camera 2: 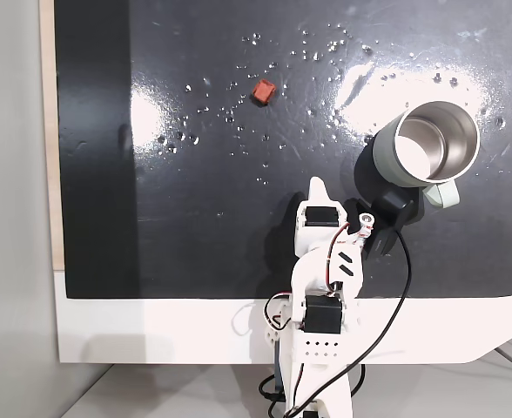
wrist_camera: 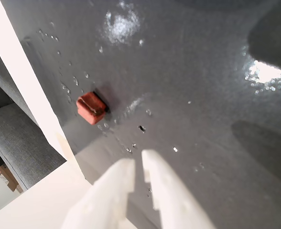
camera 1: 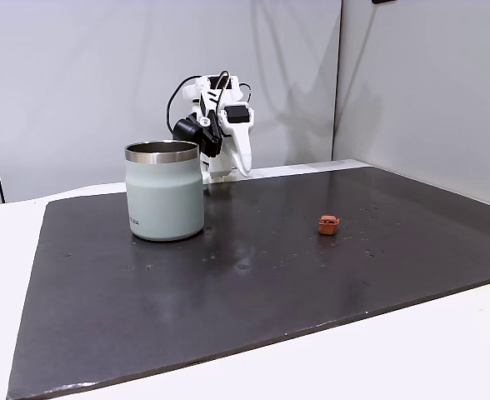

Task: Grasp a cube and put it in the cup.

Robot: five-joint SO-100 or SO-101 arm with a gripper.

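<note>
My hand [wrist_camera: 138, 164] is hovering with its fingers pressed nearly together, empty, above the dark counter [wrist_camera: 193, 86], the cube [wrist_camera: 91, 107] lying ahead, well apart from the cup [camera 2: 430, 144].

Glossy dark mat [camera 1: 228, 283] beaded with droplets beneath a steel-rimmed cup [camera 1: 164, 190]

The cup's matt grey-green wall meets bare metal inside; beside it, a smooth white plastic gripper [wrist_camera: 138, 167].

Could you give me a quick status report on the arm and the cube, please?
Gripper nearly shut, empty, off the mat. Cube loose on the mat, apart from the cup. Nothing between gripper and cube.
</note>
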